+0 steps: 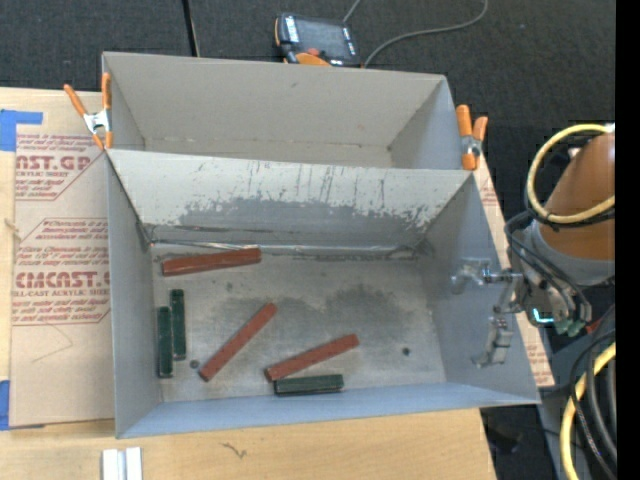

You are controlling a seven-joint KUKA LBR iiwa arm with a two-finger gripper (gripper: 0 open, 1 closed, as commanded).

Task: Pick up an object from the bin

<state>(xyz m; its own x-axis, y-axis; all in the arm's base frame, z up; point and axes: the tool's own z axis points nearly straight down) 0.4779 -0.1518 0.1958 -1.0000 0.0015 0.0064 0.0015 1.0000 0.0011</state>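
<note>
My gripper [482, 313] hangs at the bin's right wall, above the floor, with its two metal fingers spread apart and nothing between them; it is open. The nearest loose things lie well to its left. A red-brown bar [312, 357] lies slanted near the front wall. A dark green bar [309, 384] lies flat just in front of it. Another red-brown bar [237, 341] lies on a diagonal in the middle left of the floor.
A third red-brown bar [210, 261] rests along the back wall at the left. Two dark green bars [163, 341] [178, 323] stand side by side near the left wall. The arm with its orange cover and cables is outside the bin's right rim.
</note>
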